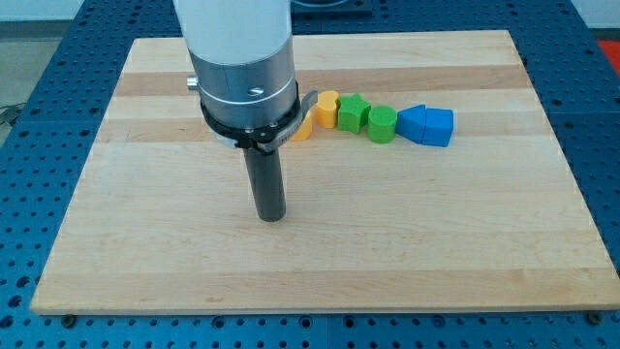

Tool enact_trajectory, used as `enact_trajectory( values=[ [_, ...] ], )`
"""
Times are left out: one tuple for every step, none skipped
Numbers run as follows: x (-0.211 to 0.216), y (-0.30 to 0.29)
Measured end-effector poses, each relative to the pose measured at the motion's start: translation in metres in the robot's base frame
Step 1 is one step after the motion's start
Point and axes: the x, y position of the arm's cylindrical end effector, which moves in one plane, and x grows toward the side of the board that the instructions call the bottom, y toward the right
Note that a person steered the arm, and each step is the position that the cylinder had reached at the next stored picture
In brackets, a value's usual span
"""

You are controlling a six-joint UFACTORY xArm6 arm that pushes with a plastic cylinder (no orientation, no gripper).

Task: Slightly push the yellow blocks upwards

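Two yellow blocks lie in a row of blocks near the board's middle. One yellow block with a rounded top stands just left of the green blocks. The other yellow block is partly hidden behind the arm's body, so its shape is unclear. My tip rests on the board, below and to the left of both yellow blocks, apart from them.
A green star-like block and a green round block follow to the right, then two blue blocks touching each other. The wooden board sits on a blue perforated table. The arm's grey body covers the board's upper left middle.
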Motion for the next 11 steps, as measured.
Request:
enact_trajectory(
  values=[
    [-0.024,0.000],
    [-0.054,0.000],
    [-0.070,0.000],
    [-0.075,0.014],
    [-0.076,0.015],
    [-0.088,0.015],
    [-0.114,0.015],
    [-0.115,0.015],
    [-0.119,0.015],
    [-0.122,0.015],
    [-0.123,0.015]
  ],
)
